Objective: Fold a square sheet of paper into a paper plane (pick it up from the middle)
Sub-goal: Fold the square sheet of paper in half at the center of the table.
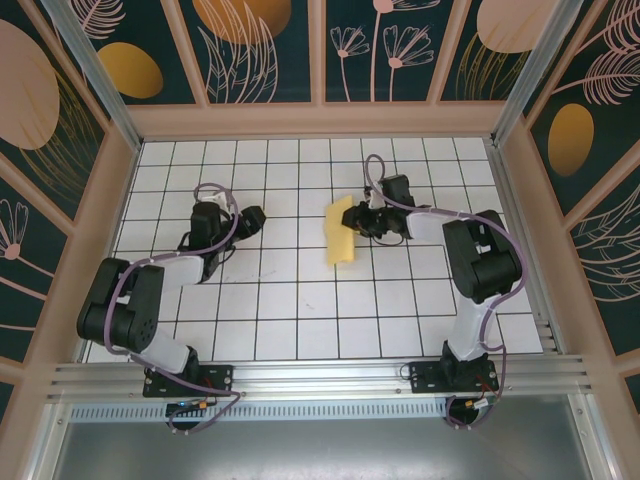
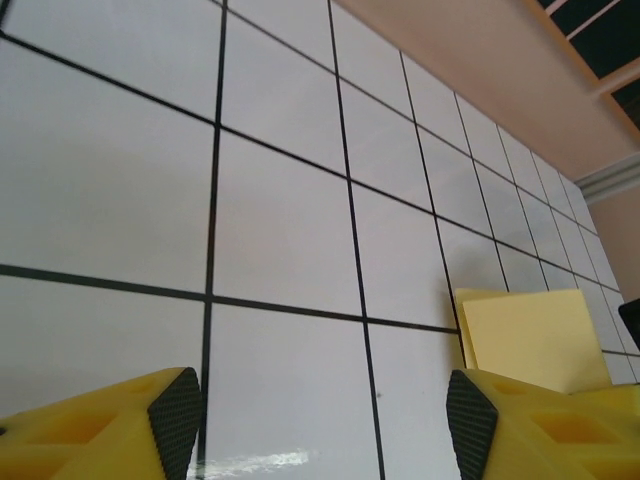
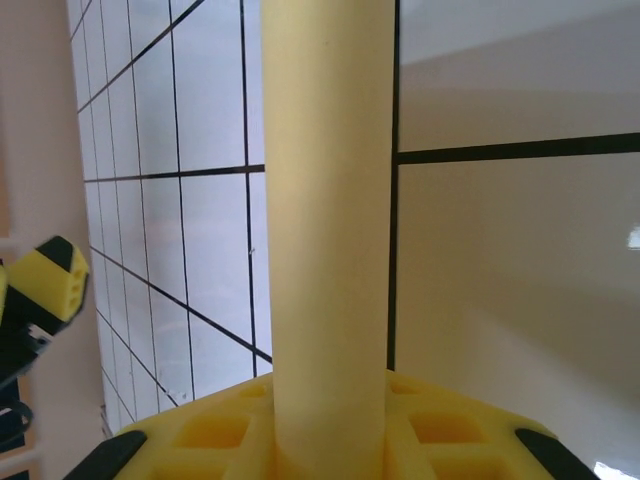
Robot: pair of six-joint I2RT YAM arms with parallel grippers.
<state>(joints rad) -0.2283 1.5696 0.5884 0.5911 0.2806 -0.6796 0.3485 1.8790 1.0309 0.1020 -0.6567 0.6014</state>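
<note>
Near the middle of the white tiled tabletop (image 1: 300,300), my right pincer (image 1: 366,222) is clenched on the yellow sheet of paper (image 1: 341,232), which I grip at its right-hand edge. From my right wrist the paper (image 3: 330,200) rises out from between my fingers as a tall, rounded strip, with black-lined tiles behind it. From above, the sheet looks doubled over into a narrow upright rectangle; I cannot tell whether its far side is touching the tiles or is lifted off them. My left pincer (image 1: 246,219) hangs released over bare tiles well to the left of the paper, its fingers (image 2: 178,418) spread wide with nothing between them. From that wrist the sheet (image 2: 530,335) sits off to the right, clear of my fingertips.
</note>
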